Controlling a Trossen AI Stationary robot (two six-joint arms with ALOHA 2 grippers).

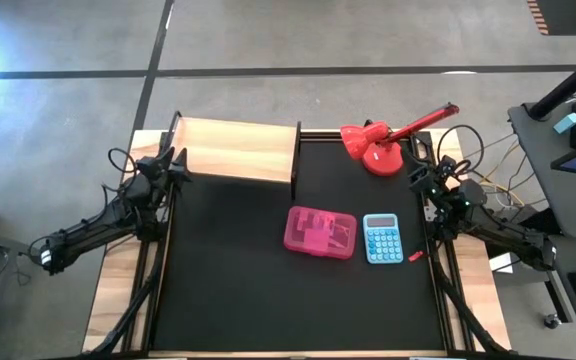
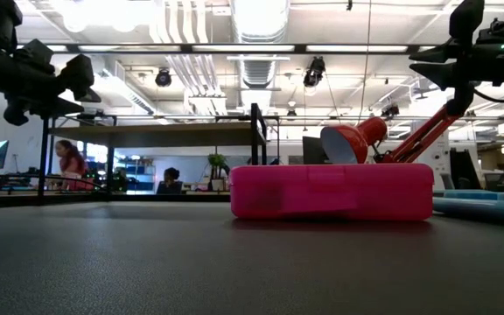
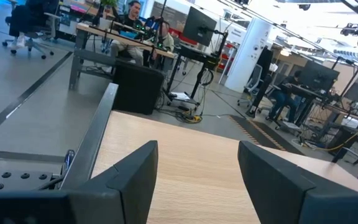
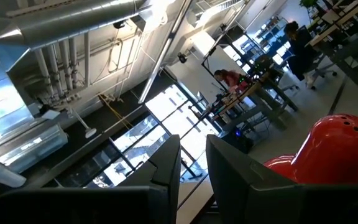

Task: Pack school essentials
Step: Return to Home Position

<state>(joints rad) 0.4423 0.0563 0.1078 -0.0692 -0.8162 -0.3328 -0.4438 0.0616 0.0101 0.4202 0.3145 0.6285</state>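
Pink box [image 1: 320, 231] sits shut on desk [image 1: 228, 290]. Left claw [image 3: 197, 152] spread, right claw [image 4: 193, 143] narrowly parted, both empty; best retract high, avoiding lamp [image 1: 373, 140].

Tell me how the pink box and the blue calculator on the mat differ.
The pink box is larger than the blue calculator and stands much taller in the low view. The box is a shut case lying slightly askew; the calculator shows a screen and keys, set nearly square to the black mat. Both lie flat on it, side by side.
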